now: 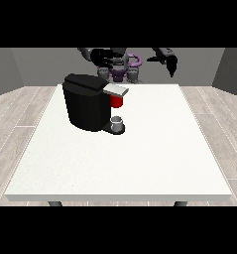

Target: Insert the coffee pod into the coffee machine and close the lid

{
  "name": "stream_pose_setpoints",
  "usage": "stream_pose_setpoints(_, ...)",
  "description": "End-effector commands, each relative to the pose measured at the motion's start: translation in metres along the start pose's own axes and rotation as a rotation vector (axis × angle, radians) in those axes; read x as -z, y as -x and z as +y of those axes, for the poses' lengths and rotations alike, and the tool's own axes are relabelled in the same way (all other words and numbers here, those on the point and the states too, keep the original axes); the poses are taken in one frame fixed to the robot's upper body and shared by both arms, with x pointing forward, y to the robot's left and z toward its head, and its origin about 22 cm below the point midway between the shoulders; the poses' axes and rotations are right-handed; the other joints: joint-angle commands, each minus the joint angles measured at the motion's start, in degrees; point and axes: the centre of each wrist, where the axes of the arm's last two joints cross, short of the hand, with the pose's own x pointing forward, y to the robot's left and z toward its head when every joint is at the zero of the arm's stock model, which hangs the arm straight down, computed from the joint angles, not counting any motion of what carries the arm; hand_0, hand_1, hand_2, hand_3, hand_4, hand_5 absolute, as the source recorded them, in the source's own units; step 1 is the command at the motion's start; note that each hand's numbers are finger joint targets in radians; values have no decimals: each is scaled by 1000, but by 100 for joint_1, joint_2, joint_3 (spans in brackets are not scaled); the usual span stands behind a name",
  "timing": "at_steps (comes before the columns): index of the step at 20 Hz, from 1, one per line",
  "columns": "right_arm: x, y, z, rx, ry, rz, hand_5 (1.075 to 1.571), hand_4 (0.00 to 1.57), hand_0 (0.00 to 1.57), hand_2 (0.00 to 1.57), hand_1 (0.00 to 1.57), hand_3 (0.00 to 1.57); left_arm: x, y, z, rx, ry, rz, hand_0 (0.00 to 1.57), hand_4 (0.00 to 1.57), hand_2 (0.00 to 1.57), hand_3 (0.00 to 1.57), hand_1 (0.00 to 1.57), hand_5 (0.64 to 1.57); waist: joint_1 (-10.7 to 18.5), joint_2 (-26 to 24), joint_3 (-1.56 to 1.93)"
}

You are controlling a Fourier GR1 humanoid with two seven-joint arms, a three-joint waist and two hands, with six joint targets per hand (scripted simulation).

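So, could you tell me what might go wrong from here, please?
1. The hand at the view's left hangs close behind the coffee machine; reaching forward, it might bump the machine.
2. A grey thing sits on the machine's base under a red thing at the machine; I cannot tell whether it is the pod, so a grasp could target the wrong item.

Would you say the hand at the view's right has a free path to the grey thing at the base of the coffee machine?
Probably yes. The hand at the view's right hangs above the table's far edge, and only bare tabletop lies between it and the grey thing in front of the coffee machine.
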Motion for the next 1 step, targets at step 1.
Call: stream_pose_setpoints(1,-52,38,10,108,67,78,1571,157,0,0,0,0,-19,15,7,-26,-26,79,0,192,0,0,0,1571,-206,-502,1)
